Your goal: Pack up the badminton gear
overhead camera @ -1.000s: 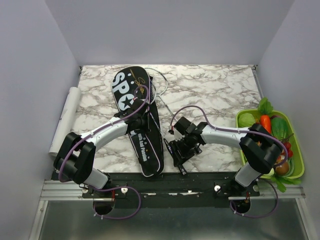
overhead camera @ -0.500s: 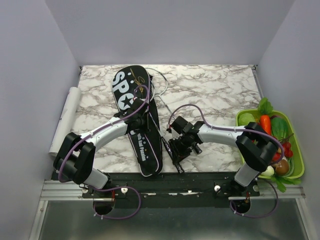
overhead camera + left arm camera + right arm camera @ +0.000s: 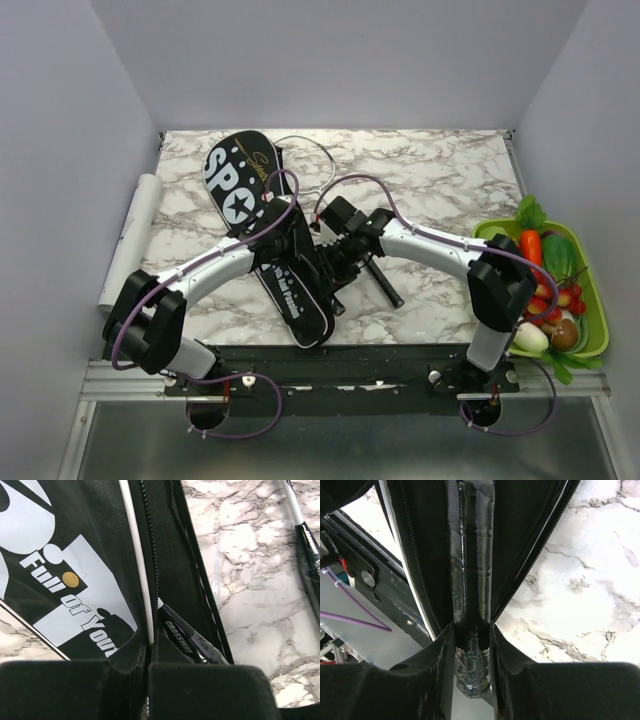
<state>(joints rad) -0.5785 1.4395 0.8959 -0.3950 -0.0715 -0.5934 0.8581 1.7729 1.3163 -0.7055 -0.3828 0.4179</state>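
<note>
Bag (image 3: pixel 235 185) lies diagonally, head far-left, foot at near desk (image 3: pixel 440 180) edge. Left fingers (image 3: pixel 65 690) pinch its rim; right fingers (image 3: pixel 545 690) grip racket (image 3: pixel 472 580).

The bag (image 3: pixel 75 580) reads "Full of Yout" and "SPO"; the racket (image 3: pixel 187 642) reads "CROSSWAY".

Long black SPORT bag (image 3: pixel 232 182) lying diagonally, zip open, wrapped black racket handle (image 3: pixel 472 580) in the opening
</note>
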